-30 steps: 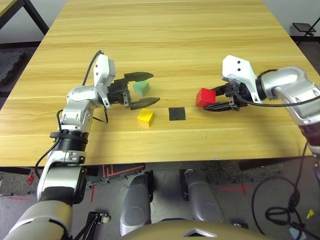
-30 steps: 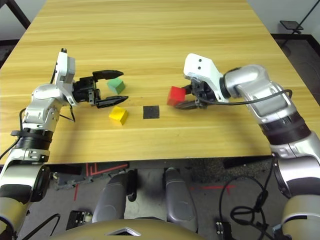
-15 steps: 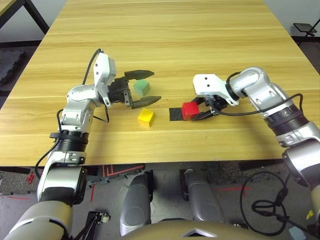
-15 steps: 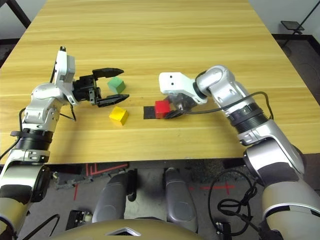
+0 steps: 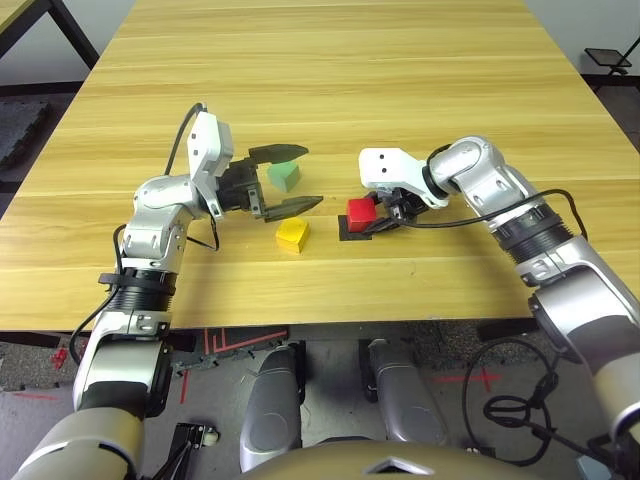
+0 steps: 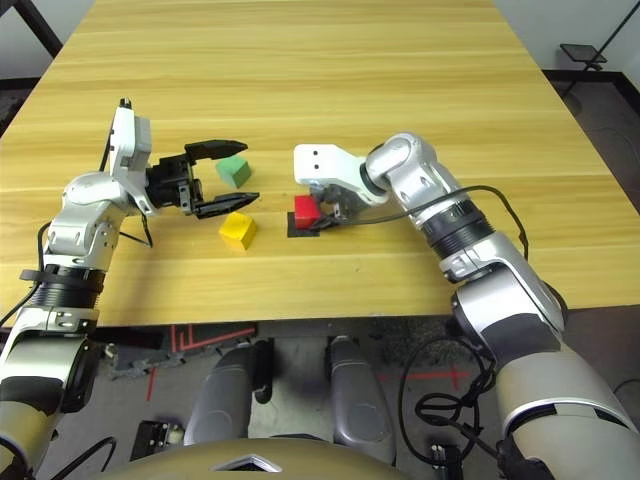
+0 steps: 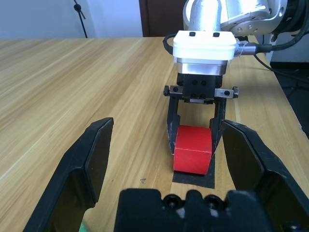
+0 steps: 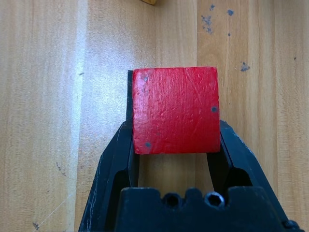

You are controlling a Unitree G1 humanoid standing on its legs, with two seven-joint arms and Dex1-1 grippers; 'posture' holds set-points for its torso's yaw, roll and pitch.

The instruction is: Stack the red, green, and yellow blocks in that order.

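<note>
— None stacked yet?

— None. Starting at the left: left gripper (image 5: 310, 176) spread wide, holding nothing. Between its fingers, toward the far one, the green block (image 5: 284, 177), flat on the table (image 5: 400, 80) and seemingly untouched by either fingertip.

— And the yellow?

— Just outside the near finger, a little closer to the robot: yellow block (image 5: 292, 234), also loose on the wood, apart from the green.

— Further right?

— Black patch (image 5: 352, 232), with the red block (image 5: 361, 212) over it. Pinched between the fingers of the right gripper (image 5: 378, 215), one finger against each side face. Seen from the left wrist, apparently down on the patch or a hair above it; hard to say which.

— So how far along?

— Early, by my reading. Base block brought to its spot but not let go. Left to do: release the red, close on the green and set it on top, then the same for the yellow.

— Anything awkward?

— Probably just squareness of the red on the patch, since everything above depends on it.
</note>
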